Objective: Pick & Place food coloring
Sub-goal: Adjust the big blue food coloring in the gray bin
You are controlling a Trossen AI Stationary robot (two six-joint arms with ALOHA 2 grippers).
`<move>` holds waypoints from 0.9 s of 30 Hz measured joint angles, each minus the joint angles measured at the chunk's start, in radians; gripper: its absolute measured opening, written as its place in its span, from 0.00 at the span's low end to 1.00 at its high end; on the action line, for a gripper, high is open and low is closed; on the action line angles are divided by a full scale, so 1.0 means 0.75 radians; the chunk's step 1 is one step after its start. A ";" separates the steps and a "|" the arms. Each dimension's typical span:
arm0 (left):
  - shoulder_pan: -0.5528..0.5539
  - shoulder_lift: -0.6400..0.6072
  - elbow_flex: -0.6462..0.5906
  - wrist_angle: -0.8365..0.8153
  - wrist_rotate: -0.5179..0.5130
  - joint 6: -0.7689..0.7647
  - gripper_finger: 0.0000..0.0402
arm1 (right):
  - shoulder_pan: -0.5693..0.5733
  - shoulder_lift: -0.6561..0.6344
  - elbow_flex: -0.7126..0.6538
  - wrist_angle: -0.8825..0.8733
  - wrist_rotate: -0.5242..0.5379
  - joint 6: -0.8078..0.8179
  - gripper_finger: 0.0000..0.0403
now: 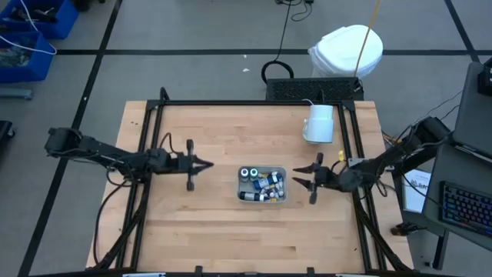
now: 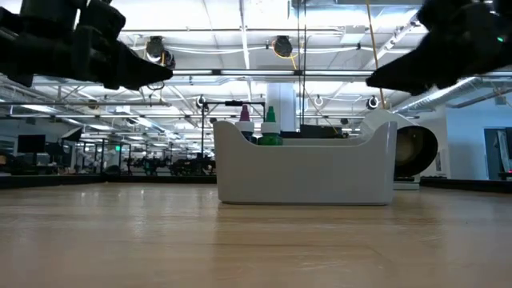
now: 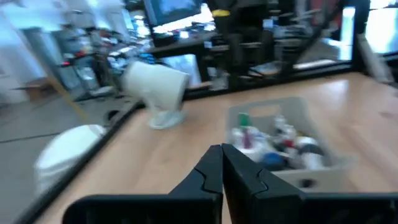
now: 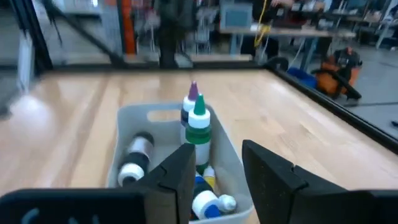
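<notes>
The food coloring lies inside a white rectangular tray (image 1: 261, 185) in the middle of the table: small white-capped bottles (image 1: 270, 185) and two dark round pots (image 1: 250, 174). In the right wrist view a green-topped bottle (image 4: 199, 126) stands upright among them, while others lie on their sides (image 4: 138, 155). My left gripper (image 1: 207, 163) hovers shut to the tray's left, pointing level at it (image 3: 221, 157). My right gripper (image 1: 298, 175) hovers open just right of the tray, also level, with nothing between its fingers (image 4: 217, 171). In the low view both grippers hang above the table (image 2: 154, 74) (image 2: 380, 78).
A large white lamp-like device stands on a round base at the far right of the table, behind the tray. A dark metal frame (image 1: 231, 103) runs along the table's far edge and sides. Bare wood (image 1: 231, 238) stretches toward the near edge.
</notes>
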 joint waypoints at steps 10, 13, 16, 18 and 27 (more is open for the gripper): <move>0.093 -0.001 -0.002 0.005 -0.014 0.009 0.09 | -0.324 0.143 0.684 -1.242 -0.517 0.068 0.24; 0.092 0.005 -0.002 -0.005 -0.013 0.008 0.09 | -0.394 0.280 0.819 -1.428 -0.693 0.013 0.26; 0.092 0.005 -0.002 -0.005 -0.013 0.007 0.09 | -0.452 0.440 0.953 -1.562 -0.769 -0.069 0.29; 0.092 0.005 -0.002 0.001 -0.012 0.034 0.09 | -0.484 0.540 1.026 -1.636 -0.812 -0.128 0.31; 0.092 0.005 0.001 -0.014 -0.011 0.058 0.09 | -0.501 0.867 1.262 -1.832 -0.832 -0.359 0.43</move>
